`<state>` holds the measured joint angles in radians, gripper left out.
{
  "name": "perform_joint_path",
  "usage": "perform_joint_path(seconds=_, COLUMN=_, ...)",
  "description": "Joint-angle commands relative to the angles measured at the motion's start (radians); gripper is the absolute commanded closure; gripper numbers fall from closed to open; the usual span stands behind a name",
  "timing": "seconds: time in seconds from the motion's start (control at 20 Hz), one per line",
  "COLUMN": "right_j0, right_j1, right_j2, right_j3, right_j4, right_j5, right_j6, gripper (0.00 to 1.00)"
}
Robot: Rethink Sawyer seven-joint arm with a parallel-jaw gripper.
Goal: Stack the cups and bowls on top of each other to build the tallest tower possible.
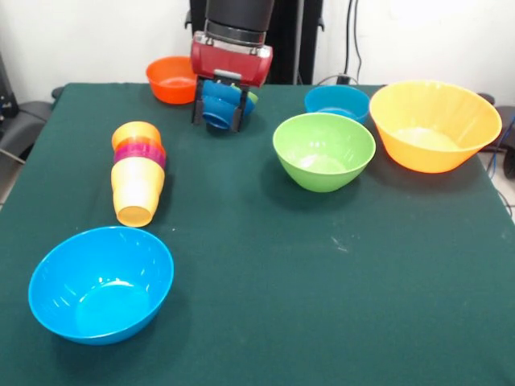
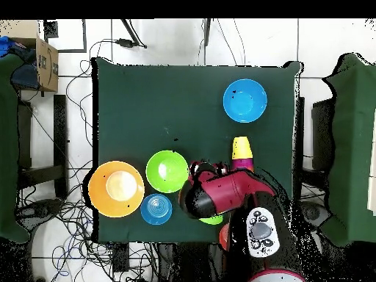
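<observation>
Nearest bowl: we see a glossy light-blue plastic bowl at lower left on the green surface.
Tower: nested yellow, purple and orange cups lie toppled, left of centre.
Fingers: we see the gripper clenched on a small blue bowl, upper centre.

One camera looks across the green table from above at a slant; another looks straight down on it.

The robot's glossy red wrist housing sits under a ribbed black cylindrical arm segment, with dark slim gripper fingers below; overhead shows a grey oval button panel.
</observation>
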<state>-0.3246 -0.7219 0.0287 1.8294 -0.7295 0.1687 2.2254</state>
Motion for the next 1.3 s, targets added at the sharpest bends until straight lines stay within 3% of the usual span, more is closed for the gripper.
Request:
perform_joint_path(seconds=0.05, right_j0=0.013, right_j1=0.101, right_j2=-0.01, right_j3=-0.042, right_j4=-0.044, right_j5=-0.04, right_j6=0.041, gripper=0.0)
perform_joint_path(seconds=0.6, right_j0=0.001, right_j1=0.123, right_j2=-0.065, right_j3=-0.018, right_j4=-0.011, right_j5=-0.057, right_j6=0.068, gripper=0.0)
perform_joint_path(seconds=0.85, right_j0=-0.016, right_j1=0.17, right_j2=-0.125, right_j3=-0.013, right_j4=-0.026, right_j5=-0.151, right_j6=0.086, gripper=0.0)
perform_joint_path(seconds=1.3, right_j0=-0.045, right_j1=0.224, right_j2=-0.162, right_j3=0.011, right_j4=-0.02, right_j5=-0.221, right_j6=0.075, gripper=0.0)
